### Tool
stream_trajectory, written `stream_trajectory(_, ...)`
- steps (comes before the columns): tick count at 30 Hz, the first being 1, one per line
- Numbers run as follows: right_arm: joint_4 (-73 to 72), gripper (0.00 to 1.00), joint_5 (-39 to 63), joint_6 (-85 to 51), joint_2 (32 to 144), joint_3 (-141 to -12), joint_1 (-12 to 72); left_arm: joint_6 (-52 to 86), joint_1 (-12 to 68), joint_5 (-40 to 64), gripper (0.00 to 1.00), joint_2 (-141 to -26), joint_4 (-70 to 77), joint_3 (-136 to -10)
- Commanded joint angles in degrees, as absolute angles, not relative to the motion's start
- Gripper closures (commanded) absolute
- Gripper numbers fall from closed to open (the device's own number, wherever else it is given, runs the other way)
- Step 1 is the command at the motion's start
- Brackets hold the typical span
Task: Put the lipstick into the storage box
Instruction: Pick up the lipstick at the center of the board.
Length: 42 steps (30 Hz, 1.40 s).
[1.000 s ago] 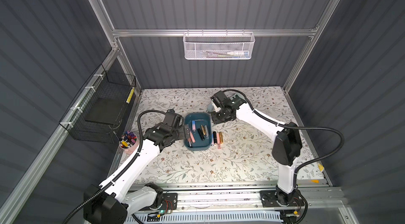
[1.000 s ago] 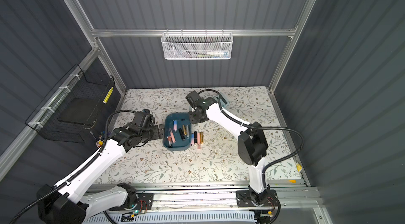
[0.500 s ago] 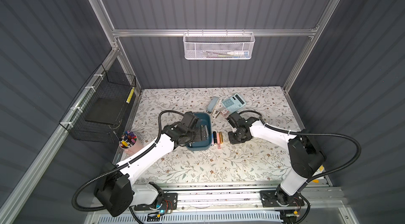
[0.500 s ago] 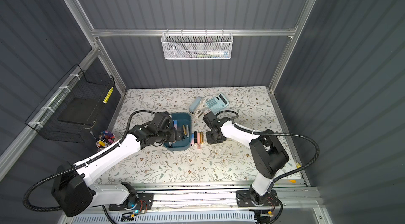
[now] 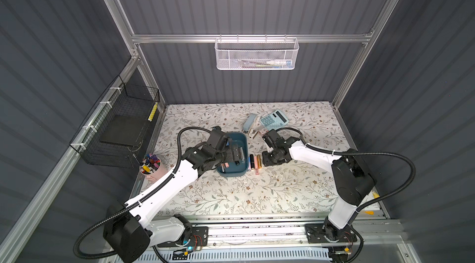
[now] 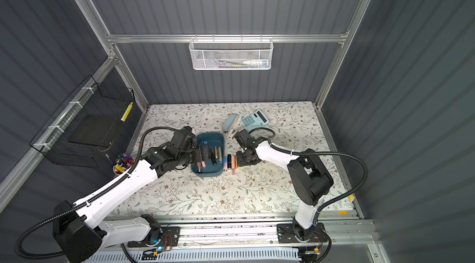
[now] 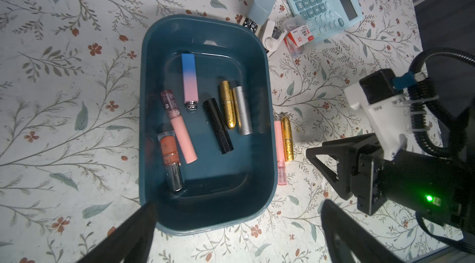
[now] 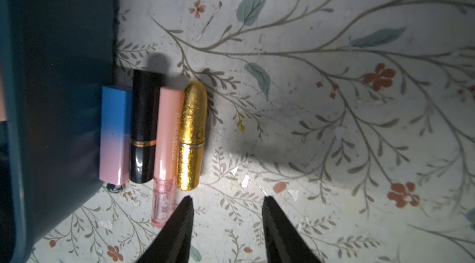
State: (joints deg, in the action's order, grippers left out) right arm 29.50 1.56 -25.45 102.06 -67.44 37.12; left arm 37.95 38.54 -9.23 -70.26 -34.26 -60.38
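Plainly the likeliest pick is the gold glitter lipstick (image 8: 192, 135). It lies flat on the worktop (image 8: 308, 94) as the outermost of four tubes in a touching row. Next to it is the pink gloss tube (image 8: 167, 140), then the black lipstick (image 8: 144, 128), then the blue-to-pink lipstick (image 8: 114, 135), which lies against the outer wall of the storage box (image 8: 51, 94).

It looks light and rigid, a hard shell whose glitter should give a little purchase. The round barrel would probably roll if nudged sideways. The best hold is likely across the barrel near the silver seam, so that cap and base are pinched together. The pink tube leaves no gap on that side, so a fingertip would have to wedge in or push the row.

The right jaws are partly parted and empty, their tips just short of the gold tube's base end. The left jaws are spread wide and hold nothing. They hang above the box, where six tubes already lie.
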Motion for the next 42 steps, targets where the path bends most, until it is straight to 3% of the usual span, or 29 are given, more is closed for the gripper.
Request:
stream_trajectory(1,28.91,0.56,3.15,-25.66,104.32,-70.18,37.43,38.41,38.32,-11.27,0.0,-68.98,-37.34,-61.55)
stream_trajectory(31,34.13,0.69,2.29,-24.61,115.69,-78.56,38.32,34.87,38.24,-17.57,0.0,-66.9,-39.43,-59.77)
stream_trajectory(42,36.65,0.77,0.02,-24.43,113.93,-78.33,38.32,34.9,38.23,-18.41,0.0,-65.32,-39.81,-58.81)
